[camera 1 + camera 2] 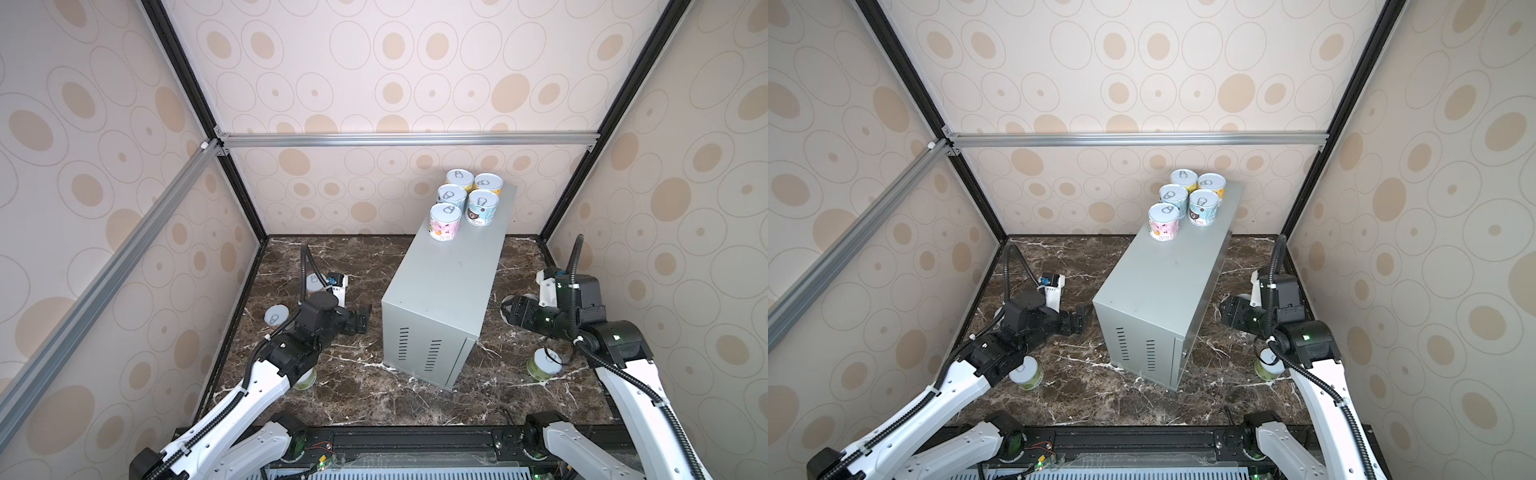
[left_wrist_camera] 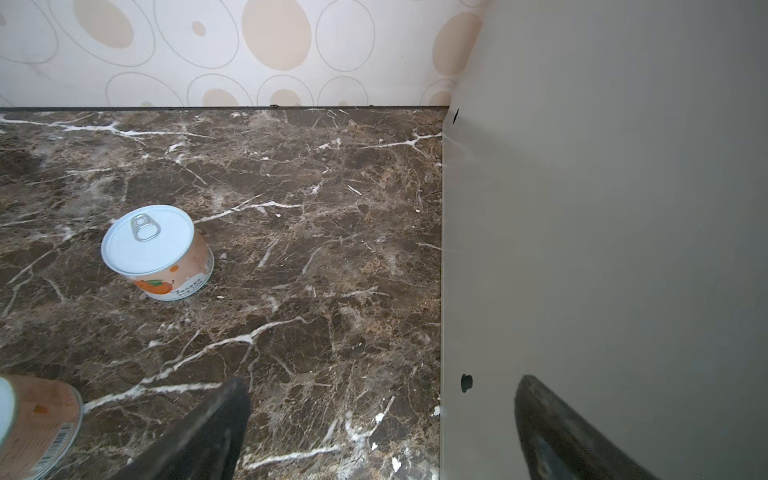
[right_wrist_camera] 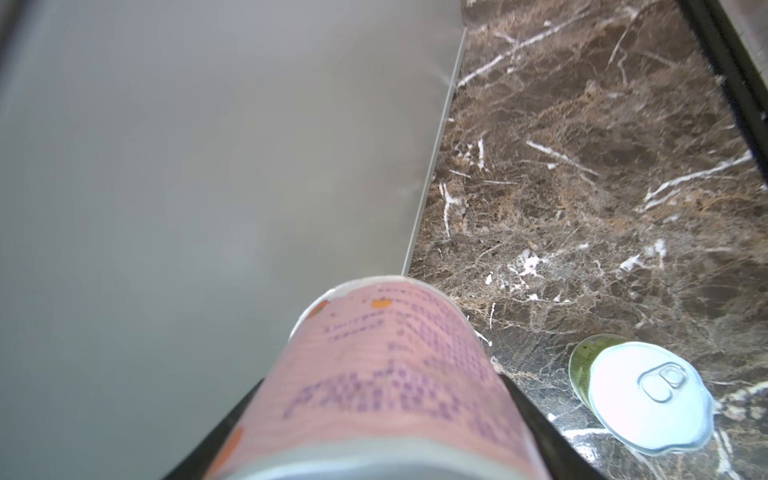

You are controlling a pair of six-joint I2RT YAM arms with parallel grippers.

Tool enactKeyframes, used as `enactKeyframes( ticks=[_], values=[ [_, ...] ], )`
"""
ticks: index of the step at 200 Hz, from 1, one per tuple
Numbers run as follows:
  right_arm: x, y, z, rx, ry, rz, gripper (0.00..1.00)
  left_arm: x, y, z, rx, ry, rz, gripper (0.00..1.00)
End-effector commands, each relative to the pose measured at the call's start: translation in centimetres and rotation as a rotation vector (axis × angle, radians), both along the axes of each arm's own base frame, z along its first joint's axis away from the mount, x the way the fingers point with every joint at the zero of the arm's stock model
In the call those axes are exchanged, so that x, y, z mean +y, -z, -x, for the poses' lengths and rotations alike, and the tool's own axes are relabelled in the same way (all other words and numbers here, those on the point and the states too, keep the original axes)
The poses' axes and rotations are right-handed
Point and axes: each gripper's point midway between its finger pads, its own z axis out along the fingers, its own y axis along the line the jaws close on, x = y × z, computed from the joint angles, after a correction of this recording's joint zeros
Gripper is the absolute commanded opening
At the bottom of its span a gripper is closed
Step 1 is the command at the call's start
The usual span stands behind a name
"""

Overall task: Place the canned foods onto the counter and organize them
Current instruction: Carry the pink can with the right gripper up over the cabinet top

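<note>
Clearly, we see five cans (image 1: 451, 194) standing upright in a tight cluster at the far end of the counter (image 1: 451, 286). Our right gripper (image 1: 510, 311) is clenched on a pink can (image 3: 386, 374), just beside the counter's side wall; in both top views the claw hides nearly all of that can, and its wrist view blurs the print and cuts off the near end. The can is held clear of the marble surface (image 3: 582, 187). Our left gripper (image 1: 364, 319) is released, wide and empty, near the counter's opposite wall, with only its two fingers (image 2: 199, 432) showing at the frame's edge in its wrist view. On the marble we find a salmon can (image 2: 156, 251) upright and whole, and a second salmon can (image 2: 37, 428) cut off at the frame corner. A green can (image 1: 1030, 376) sits half under the left arm (image 1: 934, 399); another green can (image 3: 640, 395) stands near the right arm (image 1: 631, 386), its label mostly hidden beneath its lid.
</note>
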Motion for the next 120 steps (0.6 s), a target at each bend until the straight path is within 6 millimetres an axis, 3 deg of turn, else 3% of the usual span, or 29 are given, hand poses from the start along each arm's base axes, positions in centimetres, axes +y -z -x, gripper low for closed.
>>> enactKeyframes(
  ticks=[1, 56, 82, 120],
  values=[
    [0.1, -3.3, 1.2, -0.064, -0.017, -0.013, 0.56, -0.7, -0.6, 0.0, 0.028, 0.042, -0.033, 0.99],
    [-0.5, -8.7, 2.3, -0.119, -0.035, 0.044, 0.56, -0.1, -2.2, -0.3, -0.016, 0.043, -0.086, 0.99],
    [-0.5, -10.3, 2.4, -0.113, -0.057, 0.068, 0.56, 0.2, -3.0, -0.2, -0.058, 0.035, -0.081, 0.99],
    [-0.4, -12.1, 2.0, -0.096, -0.088, 0.094, 0.56, 0.2, -2.6, -0.2, -0.074, 0.041, -0.089, 0.99]
  ],
)
